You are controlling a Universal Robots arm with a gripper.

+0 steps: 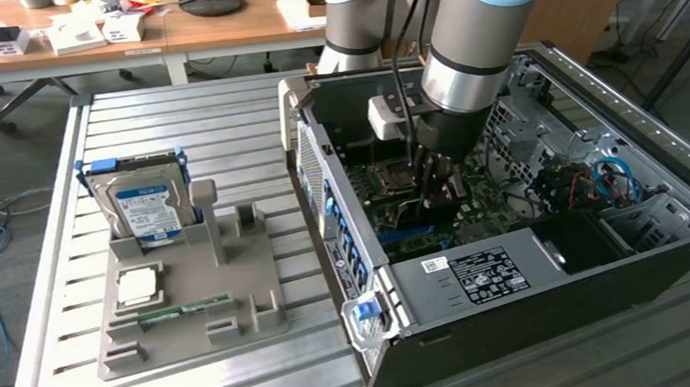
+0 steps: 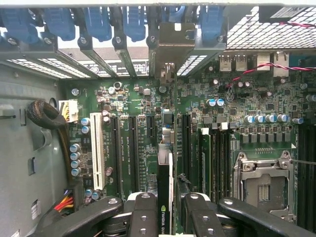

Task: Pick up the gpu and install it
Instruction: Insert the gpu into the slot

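The gpu [image 2: 165, 170] is a thin dark card seen edge-on in the wrist view, with a green logo near my fingers. Its metal bracket [image 2: 170, 42] reaches the slot openings at the rear wall of the case. My gripper [image 2: 165, 200] is shut on the card, one black finger [image 2: 143, 212] on each side. The card stands upright over the green motherboard [image 2: 133, 98], in line with the long black expansion slots [image 2: 132, 148]. In the exterior view my gripper [image 1: 437, 186] is lowered into the open computer case [image 1: 318, 168], just above the board.
A grey parts holder [image 1: 256, 321] on the slatted table carries a silver hard drive [image 1: 143, 205], a processor chip [image 1: 139, 285] and a green memory stick [image 1: 188, 309]. Inside the case are the power supply [image 1: 487, 275], cables [image 1: 603, 178] and the processor socket [image 2: 261, 185].
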